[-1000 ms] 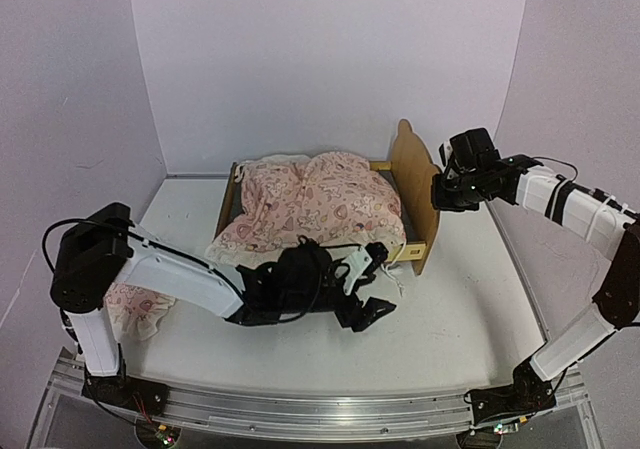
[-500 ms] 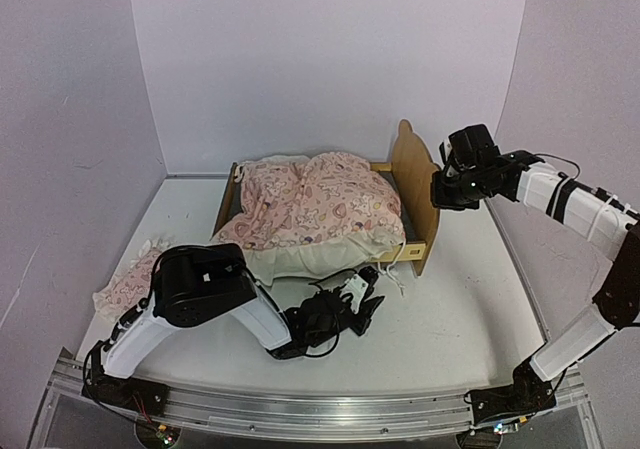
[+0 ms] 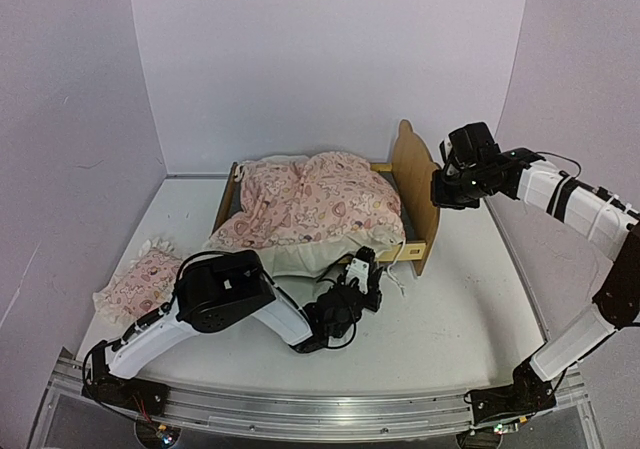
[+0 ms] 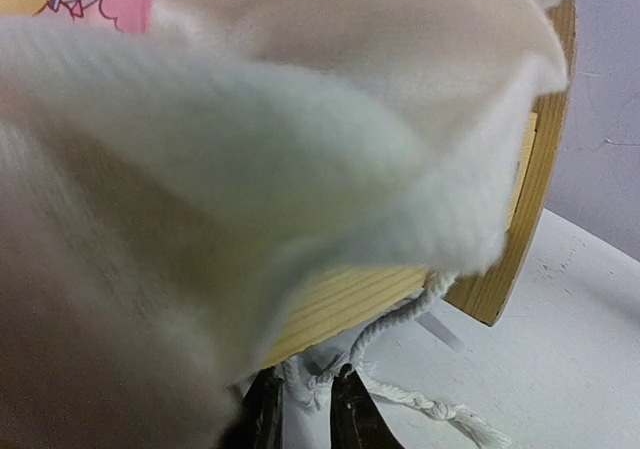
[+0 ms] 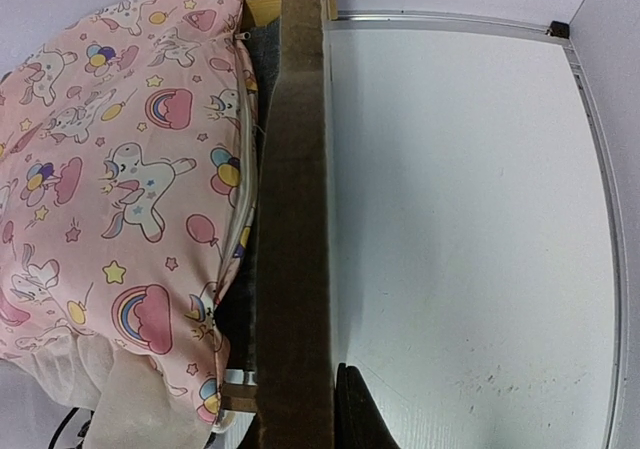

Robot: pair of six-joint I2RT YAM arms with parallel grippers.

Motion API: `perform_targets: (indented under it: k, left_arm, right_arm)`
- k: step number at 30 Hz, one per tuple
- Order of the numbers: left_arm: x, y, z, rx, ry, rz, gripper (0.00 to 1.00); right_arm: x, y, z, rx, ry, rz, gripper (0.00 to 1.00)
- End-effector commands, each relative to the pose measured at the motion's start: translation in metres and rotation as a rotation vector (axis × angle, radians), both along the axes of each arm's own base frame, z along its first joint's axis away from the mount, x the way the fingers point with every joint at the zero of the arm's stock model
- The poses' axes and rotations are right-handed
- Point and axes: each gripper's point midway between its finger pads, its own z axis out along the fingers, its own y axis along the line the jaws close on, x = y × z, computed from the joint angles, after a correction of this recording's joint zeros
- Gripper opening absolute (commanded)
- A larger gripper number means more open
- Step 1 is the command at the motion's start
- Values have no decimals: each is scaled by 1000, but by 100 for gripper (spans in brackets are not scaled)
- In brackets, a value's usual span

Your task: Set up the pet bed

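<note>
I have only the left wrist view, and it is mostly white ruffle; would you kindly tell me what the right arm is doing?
Observer: The right gripper is clamped on the headboard of the pet bed.
Operator: Thank you. Where is the pillow?
Observer: The small pink ruffled pillow lies on the table near its left edge, outside the bed.
Operator: And how does the blanket sit?
Observer: The pink unicorn-print blanket lies heaped over the bed, its white ruffle hanging over the near side.
</note>
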Motion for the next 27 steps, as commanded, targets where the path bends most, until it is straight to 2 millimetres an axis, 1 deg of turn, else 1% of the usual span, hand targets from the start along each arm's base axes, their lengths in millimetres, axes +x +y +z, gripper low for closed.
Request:
perform_targets:
  k: [1,4,9,11,13,15,19,25,27]
  left_arm:
    - [15,0,10,-62,-4,86,19]
    - [19,-3,6,-53,1,102,27]
    - [27,-11,-3,-39,19,97,26]
    - [33,-11,-4,-45,27,100,24]
    - [34,-13,-4,-43,28,84,18]
    - [33,-17,2,-39,15,62,12]
    - [18,-29,17,-29,1,-49,0]
    - [-23,-56,31,-28,-11,-261,0]
    - [-31,-63,35,-45,-7,-307,0]
  right_arm:
    - [15,49,161,493,-340,58,0]
    - [14,49,164,495,-344,61,0]
    - [13,50,165,498,-345,62,0]
    - [11,51,167,501,-346,65,0]
    - [10,50,168,499,-350,64,0]
    - [11,49,166,493,-349,58,0]
    - [11,49,161,489,-344,55,0]
    - [15,53,157,507,-339,58,0]
    - [16,53,153,502,-335,53,0]
